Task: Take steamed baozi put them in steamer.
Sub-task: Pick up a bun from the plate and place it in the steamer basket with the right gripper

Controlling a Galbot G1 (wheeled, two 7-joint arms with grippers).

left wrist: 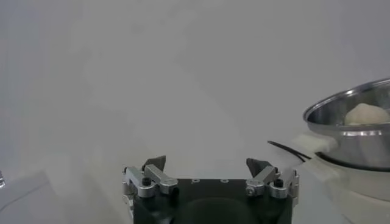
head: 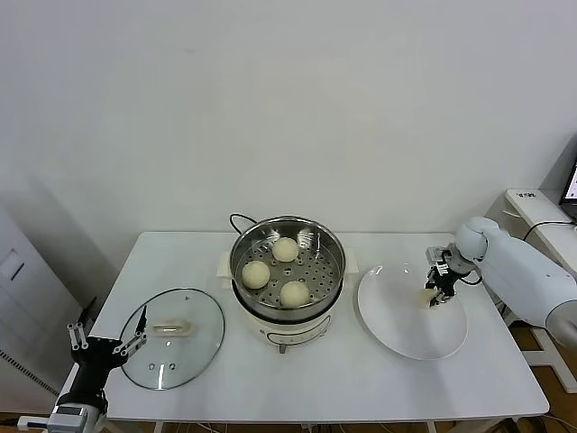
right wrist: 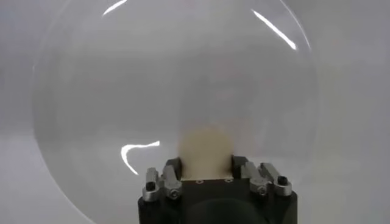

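The steamer (head: 335, 248) stands at the table's middle, a shiny perforated basket on a white pot base, with three baozi inside (head: 285, 249) (head: 256, 273) (head: 295, 293). To its right a white plate (head: 406, 334) carries one more baozi (head: 425, 297). My right gripper (head: 437, 293) is down on that plate and shut on this bun; in the right wrist view the pale baozi (right wrist: 205, 146) fills the space between the fingers of the right gripper (right wrist: 206, 167). My left gripper (head: 104, 341) is parked open at the table's front left corner, holding nothing.
A round glass lid (head: 171, 338) with a white handle lies flat left of the steamer, close to the left gripper. A black cord (head: 236, 219) runs behind the pot. In the left wrist view the steamer (left wrist: 347, 131) is off to one side.
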